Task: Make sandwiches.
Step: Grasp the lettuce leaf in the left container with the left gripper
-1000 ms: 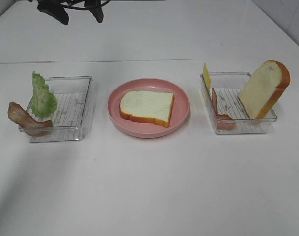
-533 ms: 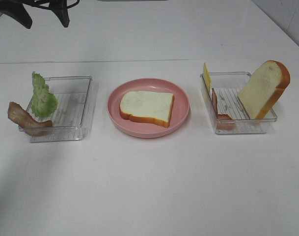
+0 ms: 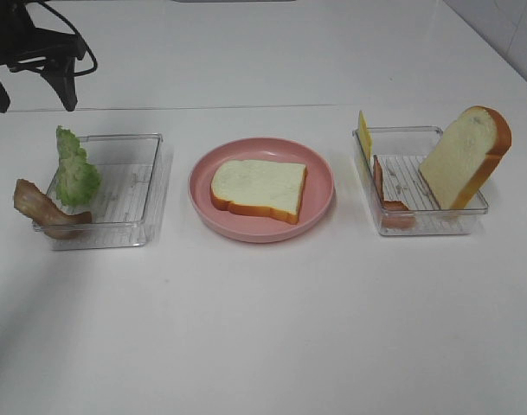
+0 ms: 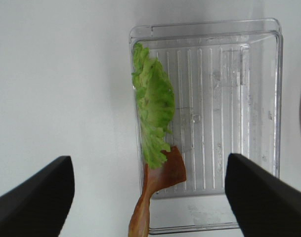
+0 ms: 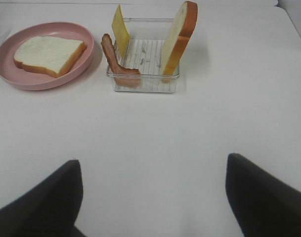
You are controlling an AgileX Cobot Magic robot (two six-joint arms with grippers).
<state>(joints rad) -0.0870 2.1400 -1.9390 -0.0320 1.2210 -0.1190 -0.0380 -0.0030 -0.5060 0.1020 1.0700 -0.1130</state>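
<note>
Left hand (image 3: pixel 34 95), spread wide and empty, hangs seemingly above the lettuce (image 4: pixel 152 103); right hand (image 5: pixel 152 197) likewise wide; bread slice (image 3: pixel 259 188) on plate (image 3: pixel 319 181).

Desk (image 3: pixel 263 328): white, smooth.
Left tray (image 3: pixel 129 194): clear plastic, ribbed floor, left side.
Plate (image 3: pixel 324 186): pink, round, between the trays.
Right tray (image 3: pixel 419 226): clear plastic, right side.
</note>
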